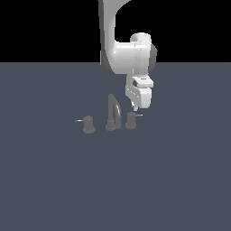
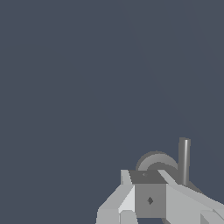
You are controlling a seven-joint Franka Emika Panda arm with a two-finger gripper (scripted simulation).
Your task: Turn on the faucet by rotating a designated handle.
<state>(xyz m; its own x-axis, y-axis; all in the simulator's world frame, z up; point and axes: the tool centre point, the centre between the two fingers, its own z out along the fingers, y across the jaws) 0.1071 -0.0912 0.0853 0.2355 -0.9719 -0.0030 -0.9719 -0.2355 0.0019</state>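
- Handle [image 1: 131, 120]: short grey stub on the bench [image 1: 171, 180], just beside the spout [image 1: 113, 112] on the exterior view's right. Its thin pale lever [image 1: 138, 115] sticks out sideways, away from the spout, with its long axis lying level.
- Tool [image 1: 134, 107]: hangs pointing down, just above the handle and slightly to the lever side of it. Close, but contact cannot be confirmed. In the wrist view the tool [image 2: 148, 199] sits in front of the handle's round top [image 2: 155, 161], with the lever [image 2: 184, 161] showing as a narrow bar beside it.
- Tool state: cannot tell whether open or closed; the fingertips are not clearly shown in either view.
- Judged bearing on the next move: the lever lies just below and beside the tool, so a short drop should meet it.
- Second stub [image 1: 88, 124]: beyond the spout from the handle, well apart from the tool, lever pointing the opposite way.
- Obstruction: the spout is the nearest obstacle, standing close beside the tool.
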